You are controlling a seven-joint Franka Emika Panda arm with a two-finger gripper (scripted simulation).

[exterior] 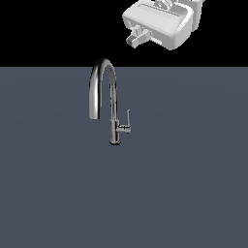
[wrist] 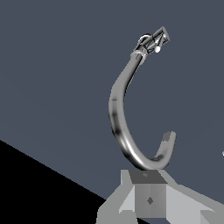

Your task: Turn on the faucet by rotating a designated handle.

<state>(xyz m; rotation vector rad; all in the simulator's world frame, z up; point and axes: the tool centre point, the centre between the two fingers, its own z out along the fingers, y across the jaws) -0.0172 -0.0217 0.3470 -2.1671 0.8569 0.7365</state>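
The chrome gooseneck faucet [exterior: 114, 104] stands upright on the dark grey surface, its arched spout curving toward the exterior view's left. The thin handle [exterior: 128, 120] sits on a short stub on the lower stem, on the exterior view's right, with its tip pointing up. My gripper [exterior: 137, 38] hangs high above and to the right of the faucet, well apart from it, fingers together and holding nothing. In the wrist view I look down on the faucet [wrist: 117, 114] from above its arch; the handle [wrist: 156, 40] shows small at the base, and the gripper [wrist: 149, 194] shows just below the arch in the picture.
The flat dark grey surface [exterior: 184, 193] spreads all around the faucet. Beyond its far edge is black background. No other objects show.
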